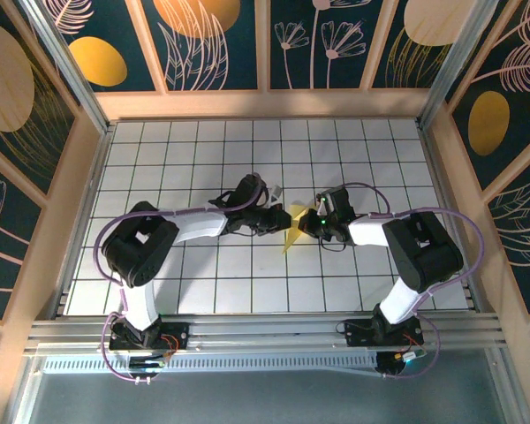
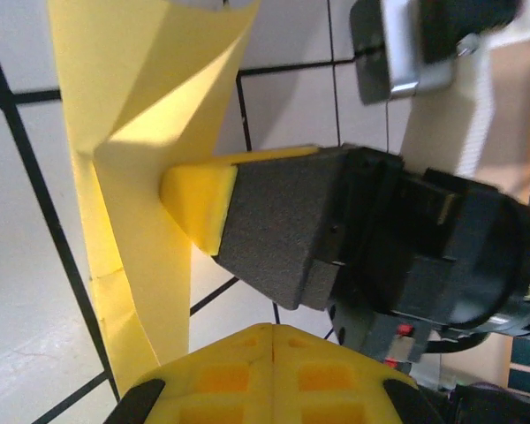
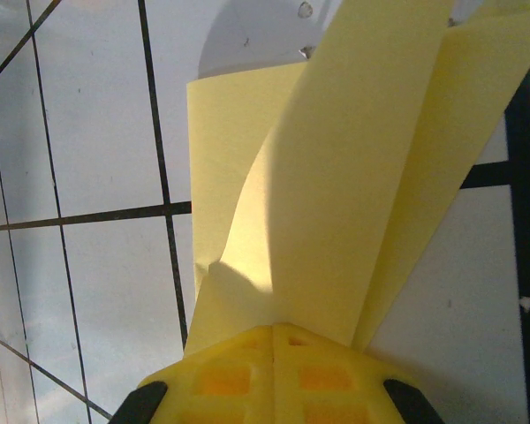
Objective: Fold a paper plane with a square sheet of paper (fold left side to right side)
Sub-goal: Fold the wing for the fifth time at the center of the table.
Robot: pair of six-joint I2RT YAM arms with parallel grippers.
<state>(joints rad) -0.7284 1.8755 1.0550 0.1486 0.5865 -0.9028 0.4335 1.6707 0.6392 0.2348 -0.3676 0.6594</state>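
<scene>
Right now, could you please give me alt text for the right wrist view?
Folded yellow paper stands up from the shut yellow tips of the right gripper at the bottom edge, spreading into several layers. Behind it is a white table with black grid lines.

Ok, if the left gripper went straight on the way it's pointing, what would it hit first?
Most likely a finger of the right gripper, which grips the folded yellow paper and crosses just ahead of the shut left gripper. Depth is unclear, so the paper's edge may touch first.
</scene>
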